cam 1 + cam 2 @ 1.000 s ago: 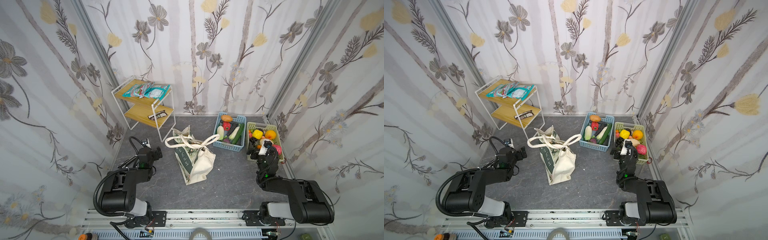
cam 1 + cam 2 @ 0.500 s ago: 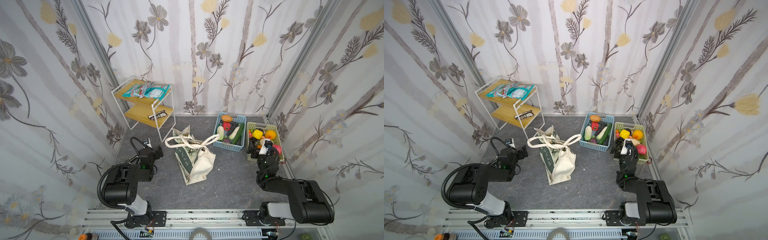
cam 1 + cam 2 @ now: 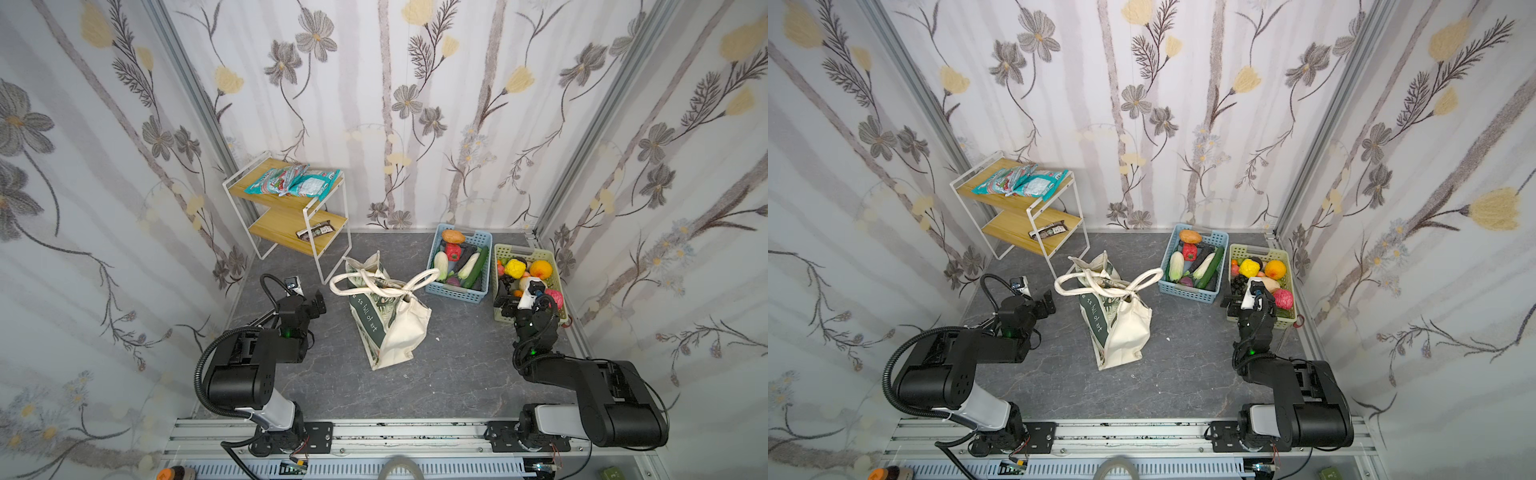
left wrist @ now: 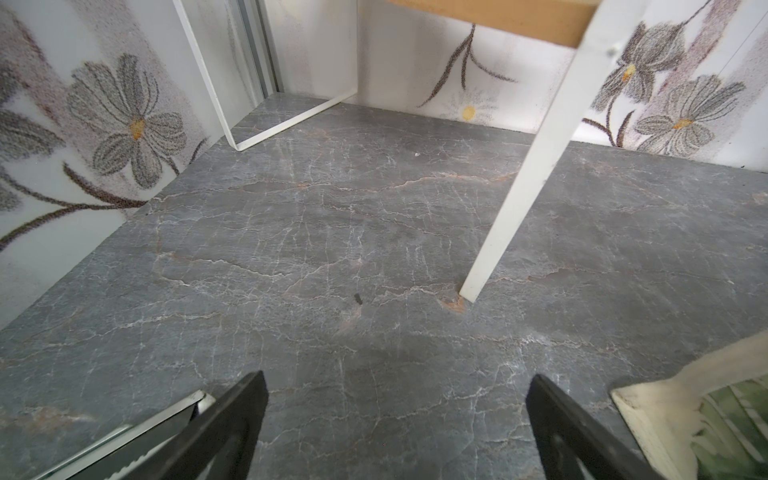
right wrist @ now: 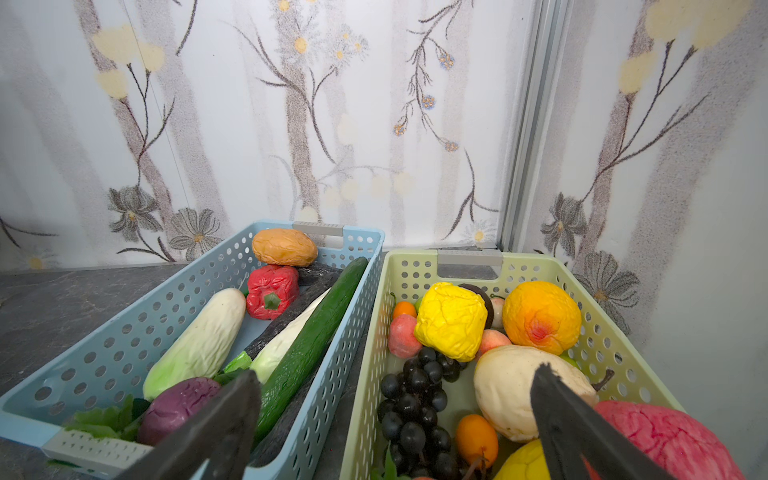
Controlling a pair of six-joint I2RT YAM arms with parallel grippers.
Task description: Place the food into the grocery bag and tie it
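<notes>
Left end effector [image 4: 395,380] held spread over the table [image 4: 332,249]. Right end effector [image 5: 395,374] held spread, empty, near the pale green basket [image 5: 415,266]

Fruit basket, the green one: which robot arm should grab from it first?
Right, probably. The right hand hangs open by the green basket, fruit right in front of it. The left hand is open too, but over bare floor by the shelf, on the bag's far side.

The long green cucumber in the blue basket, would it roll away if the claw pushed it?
Probably it would roll: the cucumber is long and round. It looks stiff, lying straight. The blue basket walls would likely stop it.
</notes>
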